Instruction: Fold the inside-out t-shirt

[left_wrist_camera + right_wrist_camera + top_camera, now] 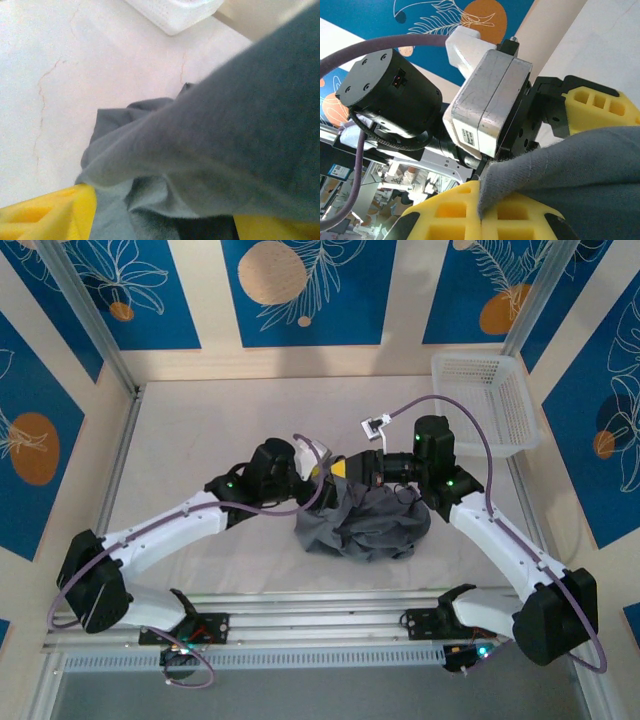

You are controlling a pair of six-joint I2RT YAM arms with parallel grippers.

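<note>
- Nearest the arm bases, the inside-out t-shirt (365, 522) sits in a crumpled slate-grey heap on the pale bench (190, 430), just right of centre, between the two forearms.
- At the heap's far edge the two pincers meet nose to nose. The left pincer (322, 470) reaches in from the left and the right pincer (348, 468) from the right, with a fold of the shirt drawn up to them.
- Right pincer (481, 210) up close: its yellow fingers are pressed flat together, nipping an edge of grey cloth (570, 165) that runs off to the right.
- Also in that wrist view, one yellow finger (600, 102) of the left pincer stands just above the held cloth.
- Left pincer (160, 227) up close: jaws wide. One yellow finger (50, 215) sits low on the left, the other low on the right.
- The shirt (225, 125) drapes across that gap, touching the left finger and lying over the right one, loose rather than pinched.
- Farthest out, a white basket (485, 400) sits in the far right corner, well apart from the heap. Its corner (175, 12) peeks in at the top of the left wrist view.
</note>
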